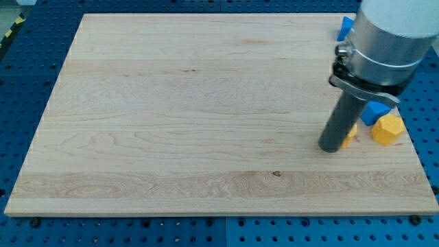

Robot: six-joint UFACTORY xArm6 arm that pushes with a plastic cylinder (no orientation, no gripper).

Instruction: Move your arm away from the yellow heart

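Observation:
My tip point(333, 147) rests on the wooden board point(192, 116) at the view's right. A small yellow block point(351, 133), mostly hidden behind the rod, touches or nearly touches the tip on its right side; its shape cannot be made out. A yellow block point(387, 129) with a faceted shape lies further right. A blue block point(374, 112) sits between them, just above. Another blue block point(346, 28) shows at the top right, partly hidden by the arm.
The arm's grey body point(389, 41) covers the board's upper right corner. The board lies on a blue pegboard table point(27, 82); its right edge is close to the yellow faceted block.

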